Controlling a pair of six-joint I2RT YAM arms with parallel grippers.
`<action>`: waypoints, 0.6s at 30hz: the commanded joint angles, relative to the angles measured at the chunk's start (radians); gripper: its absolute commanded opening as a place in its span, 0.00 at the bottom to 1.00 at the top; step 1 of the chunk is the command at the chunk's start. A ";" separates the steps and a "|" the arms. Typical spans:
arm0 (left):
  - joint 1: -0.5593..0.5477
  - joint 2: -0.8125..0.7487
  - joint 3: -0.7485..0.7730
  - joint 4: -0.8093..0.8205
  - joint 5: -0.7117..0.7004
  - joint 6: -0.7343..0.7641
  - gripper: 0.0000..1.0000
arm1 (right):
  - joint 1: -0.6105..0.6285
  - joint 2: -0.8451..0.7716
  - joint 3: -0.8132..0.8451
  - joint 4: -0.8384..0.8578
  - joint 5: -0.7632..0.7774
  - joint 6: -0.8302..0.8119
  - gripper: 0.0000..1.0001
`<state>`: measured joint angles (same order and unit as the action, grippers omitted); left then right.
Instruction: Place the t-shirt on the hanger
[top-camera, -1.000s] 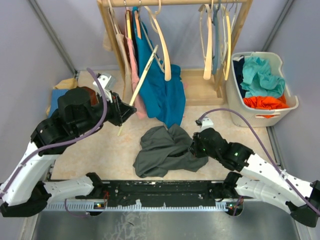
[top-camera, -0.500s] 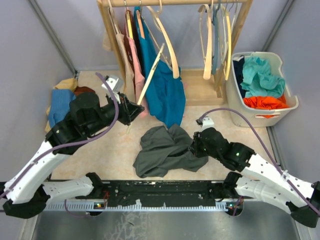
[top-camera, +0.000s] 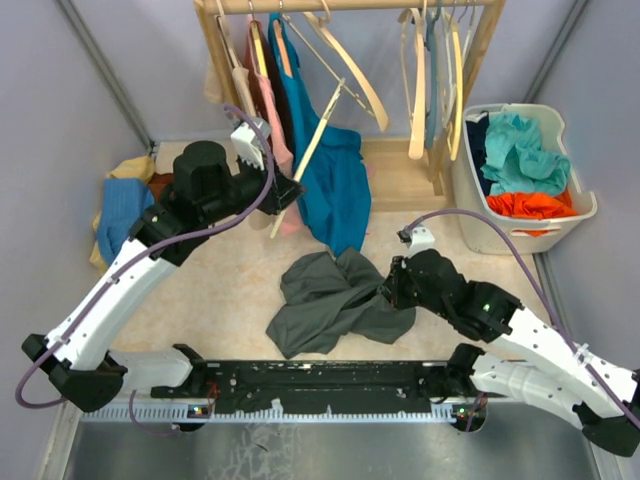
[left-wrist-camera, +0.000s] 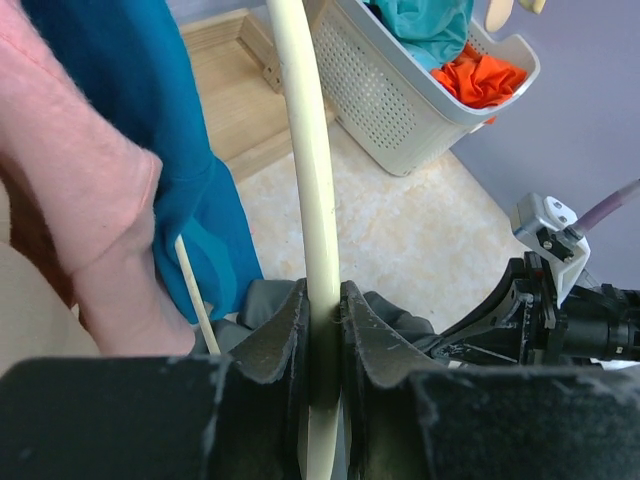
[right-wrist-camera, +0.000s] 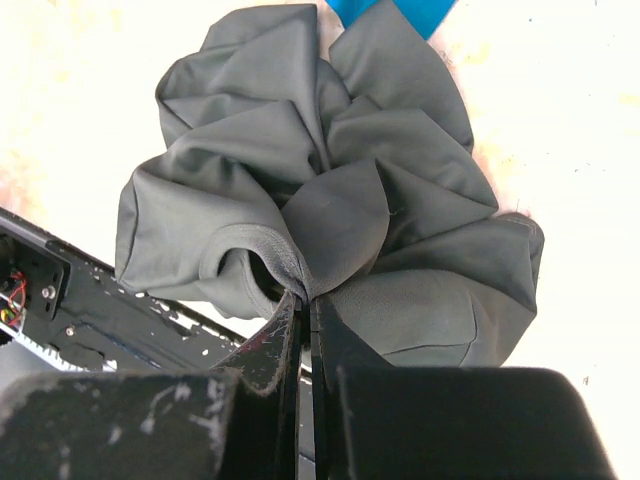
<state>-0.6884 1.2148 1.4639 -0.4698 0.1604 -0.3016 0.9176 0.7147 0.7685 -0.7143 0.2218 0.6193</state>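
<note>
The dark charcoal-grey short-sleeved cotton t-shirt (top-camera: 335, 300) is lying in a crumpled heap on the pale table (top-camera: 230, 290), just in front of the arm bases and below the hanging teal-blue shirt (top-camera: 335, 190). The right gripper (top-camera: 385, 293) is pressing its fingers together on a fold of the cloth at the heap's right edge; in the right wrist view the pinch (right-wrist-camera: 305, 300) is sitting just beside a ribbed curve that is probably the collar. The left gripper (top-camera: 290, 192) is clamping one arm of the pale light-wood curved coat hanger (top-camera: 313, 150) near its lower end, so the hanger is slanting up towards the rail across the front of the teal-blue shirt. In the left wrist view the jaws are closing snugly on the wood (left-wrist-camera: 310, 180). Whether the hook is resting on the rail cannot be told. The shirt is likely going to handle as light, limp and shapeless, sagging and twisting from a single pinch, so gripping it at the collar or shoulder seam should be opening the neck best. The hanger is looking stiff and smooth, and it may be prone to pivoting in a narrow grip.
</note>
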 joint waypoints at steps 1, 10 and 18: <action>0.032 -0.020 0.048 0.043 0.084 0.015 0.02 | -0.008 0.010 0.058 0.011 0.026 -0.023 0.00; 0.056 -0.061 0.080 0.005 0.101 0.025 0.02 | -0.007 0.060 0.085 0.030 0.030 -0.037 0.00; 0.069 -0.084 0.079 -0.026 0.101 0.041 0.03 | -0.007 0.104 0.096 0.053 0.027 -0.042 0.09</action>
<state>-0.6323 1.1629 1.5112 -0.5194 0.2462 -0.2893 0.9176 0.8104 0.8074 -0.7116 0.2348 0.6003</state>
